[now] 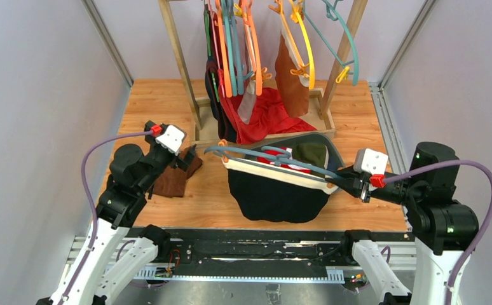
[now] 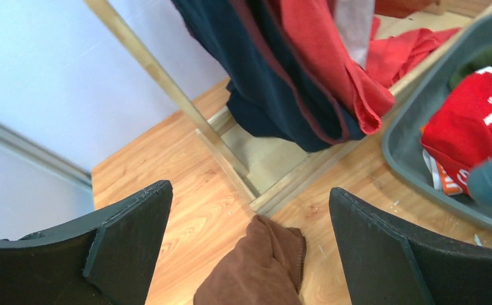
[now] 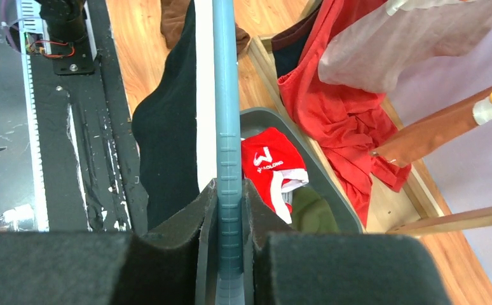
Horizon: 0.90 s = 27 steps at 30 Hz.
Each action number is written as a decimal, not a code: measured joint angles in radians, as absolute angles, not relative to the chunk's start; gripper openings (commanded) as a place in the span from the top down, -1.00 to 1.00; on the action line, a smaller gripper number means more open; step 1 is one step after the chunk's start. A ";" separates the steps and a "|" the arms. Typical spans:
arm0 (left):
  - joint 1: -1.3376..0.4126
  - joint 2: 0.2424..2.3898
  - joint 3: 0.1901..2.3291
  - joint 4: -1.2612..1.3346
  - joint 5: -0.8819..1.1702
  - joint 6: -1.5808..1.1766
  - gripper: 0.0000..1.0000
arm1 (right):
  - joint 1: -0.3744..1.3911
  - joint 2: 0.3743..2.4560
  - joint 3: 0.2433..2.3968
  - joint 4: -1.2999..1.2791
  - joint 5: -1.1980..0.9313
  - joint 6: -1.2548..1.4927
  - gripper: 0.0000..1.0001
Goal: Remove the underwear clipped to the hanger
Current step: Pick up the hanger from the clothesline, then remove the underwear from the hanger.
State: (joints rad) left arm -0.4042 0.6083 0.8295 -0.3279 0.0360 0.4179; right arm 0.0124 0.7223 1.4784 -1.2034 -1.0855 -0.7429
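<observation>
pale walls (image 1: 40, 76) close in a wooden tabletop (image 1: 161, 101) on three sides. a wooden rack (image 1: 181, 57) stands at the back, hung with coloured hangers (image 1: 237, 44), and a large red cloth (image 1: 269, 117) droops onto its base. at mid-table a grey tray (image 1: 334, 151) holds red briefs (image 1: 273, 157) with white trim and a dark green garment (image 1: 310, 154). a teal hanger (image 1: 256, 154) is held in the air above the tray. the black underwear (image 1: 275, 200), with a white waistband, is clipped to it and hangs in front of the tray, above the wood.

the right gripper (image 1: 350, 181) is closed narrow on the hanger's right end. the left gripper (image 1: 189, 159) hovers with its jaws spread wide over a brown cloth (image 1: 175, 179) lying left of the tray, and it touches nothing.

only the right wrist view shows the grip close up: the teal bar is pinched between both pads (image 3: 259, 210), the black fabric and its white band run along one side of it, and the red briefs carry white lettering. the left wrist view shows a dark navy garment (image 2: 275, 82) hanging down to the rack's base, with the brown cloth low between the open fingers.
</observation>
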 measured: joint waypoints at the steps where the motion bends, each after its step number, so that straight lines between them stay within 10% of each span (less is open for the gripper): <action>1: -0.390 0.609 0.842 -0.334 0.035 0.409 -0.96 | 0.012 0.731 1.472 -1.203 -1.101 -0.759 0.99; 27: -0.344 0.674 0.954 -0.497 0.599 0.282 -0.96 | 0.012 0.739 1.143 -1.345 -1.265 -1.304 0.99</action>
State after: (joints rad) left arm -0.3435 0.6739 0.9539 -0.4973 0.5991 0.2817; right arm 0.0124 0.7391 1.1427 -1.3449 -1.2648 -1.3045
